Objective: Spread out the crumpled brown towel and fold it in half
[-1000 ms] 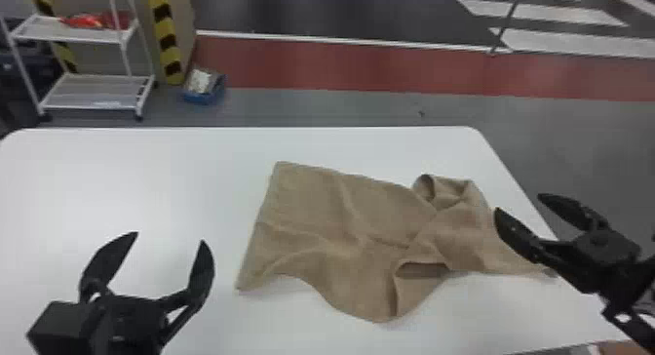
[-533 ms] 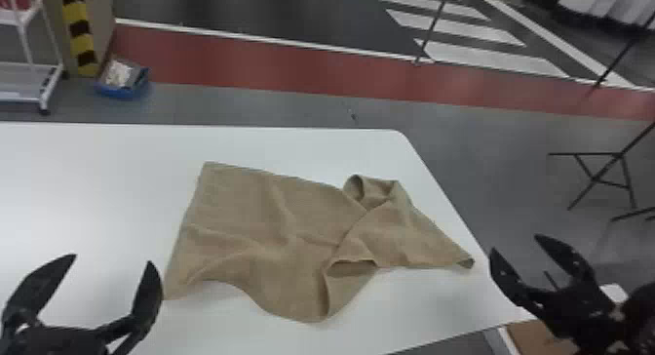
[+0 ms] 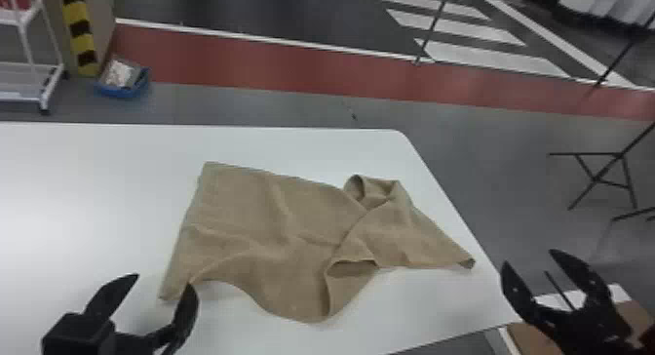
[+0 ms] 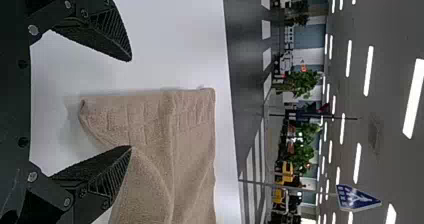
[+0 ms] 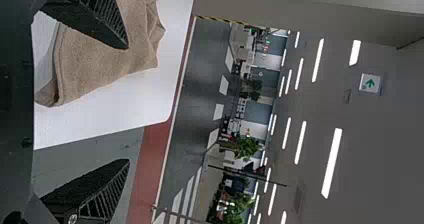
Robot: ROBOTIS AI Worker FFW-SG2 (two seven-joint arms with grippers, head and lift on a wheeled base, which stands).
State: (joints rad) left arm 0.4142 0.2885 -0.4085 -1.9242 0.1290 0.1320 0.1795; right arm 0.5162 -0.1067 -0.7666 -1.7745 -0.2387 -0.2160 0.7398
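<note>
jaws spread; towel (image 3: 253, 212) on white table (image 3: 87, 198), red floor strip (image 3: 273, 64) beyond.

Beyond the left hand (image 3: 163, 281), a white tabletop (image 3: 73, 207) is backed by grey floor (image 3: 273, 108), where a blue bin (image 3: 122, 91) is placed near yellow-and-black stripes (image 3: 78, 32) and a white rack (image 3: 19, 81). Farther ahead, the floor is crossed by a red band (image 3: 273, 66), past which white stripes (image 3: 497, 54) are painted. Dark, thin stand legs (image 3: 621, 155) are seen beyond the right hand (image 3: 529, 258). Well above the hands, the grey ceiling (image 4: 385, 14) is lit by long white lights (image 4: 413, 99); far ahead, green plants (image 4: 302, 84) are set.
</note>
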